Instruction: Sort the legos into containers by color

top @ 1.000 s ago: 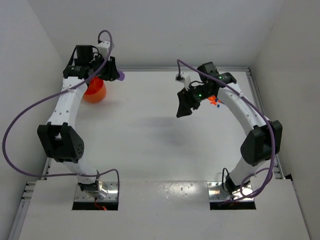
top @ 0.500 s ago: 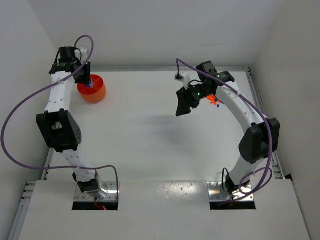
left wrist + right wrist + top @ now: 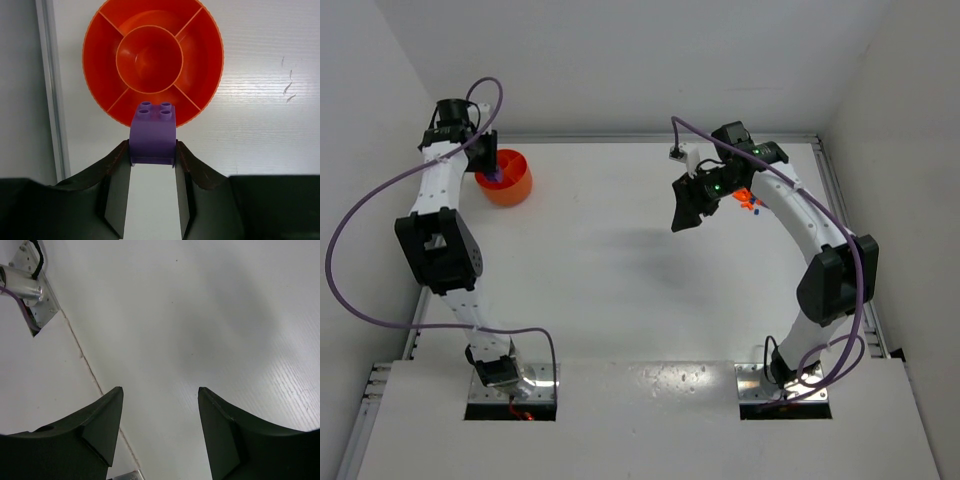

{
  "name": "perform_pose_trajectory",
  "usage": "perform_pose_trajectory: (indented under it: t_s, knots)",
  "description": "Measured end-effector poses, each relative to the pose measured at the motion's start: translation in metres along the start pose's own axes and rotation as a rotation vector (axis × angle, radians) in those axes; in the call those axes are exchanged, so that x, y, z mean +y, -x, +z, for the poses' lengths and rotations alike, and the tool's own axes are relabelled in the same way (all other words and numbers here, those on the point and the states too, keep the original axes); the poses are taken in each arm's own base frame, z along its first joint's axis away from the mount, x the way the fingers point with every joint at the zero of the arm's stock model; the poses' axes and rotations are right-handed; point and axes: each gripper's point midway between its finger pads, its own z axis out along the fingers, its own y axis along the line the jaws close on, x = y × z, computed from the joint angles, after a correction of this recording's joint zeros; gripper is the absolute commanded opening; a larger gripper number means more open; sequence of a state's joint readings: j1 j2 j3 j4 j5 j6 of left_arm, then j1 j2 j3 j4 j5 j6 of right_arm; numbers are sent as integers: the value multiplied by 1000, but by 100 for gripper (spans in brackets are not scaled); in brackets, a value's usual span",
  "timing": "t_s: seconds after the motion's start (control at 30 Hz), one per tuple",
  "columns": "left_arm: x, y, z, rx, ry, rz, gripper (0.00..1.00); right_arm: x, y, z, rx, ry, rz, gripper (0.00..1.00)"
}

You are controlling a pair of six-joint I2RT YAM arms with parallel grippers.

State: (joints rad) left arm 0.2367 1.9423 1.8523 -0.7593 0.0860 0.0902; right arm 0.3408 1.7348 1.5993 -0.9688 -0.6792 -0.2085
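1. Purple plastic is showing between your left gripper's (image 3: 152, 161) fingers (image 3: 116, 172); they are pinching a purple lego (image 3: 153, 132) by its two sides, studs facing the wrist camera.
2. You are holding that brick over the near rim of the orange bowl (image 3: 212, 55); the bowl is showing a round centre well ringed by divided compartments, and I cannot tell which compartment the brick is hanging over.
3. From above, the left gripper (image 3: 486, 163) is sitting at the bowl's (image 3: 517, 186) left edge, at the far left of the table (image 3: 620, 260).
4. Your right gripper (image 3: 160, 392) is hanging spread apart, pinching nothing; only bare table is showing between its fingers.
5. From above, the right gripper (image 3: 687, 212) is pointing toward the table's middle; a few loose legos (image 3: 749, 204), orange and blue, are lying just beside its arm, well apart from the bowl.
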Motion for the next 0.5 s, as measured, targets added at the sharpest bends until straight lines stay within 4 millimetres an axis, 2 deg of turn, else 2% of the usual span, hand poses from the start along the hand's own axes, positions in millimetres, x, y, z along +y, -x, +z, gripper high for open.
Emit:
perform_pose_trajectory:
  t_s: [0.3, 0.5]
  knots:
    - [-1, -7, 8, 28, -8, -4, 0, 0, 0, 0, 0, -1, 0, 62]
    - [2, -3, 16, 27, -6, -7, 0, -2, -1, 0, 4, -12, 0, 62]
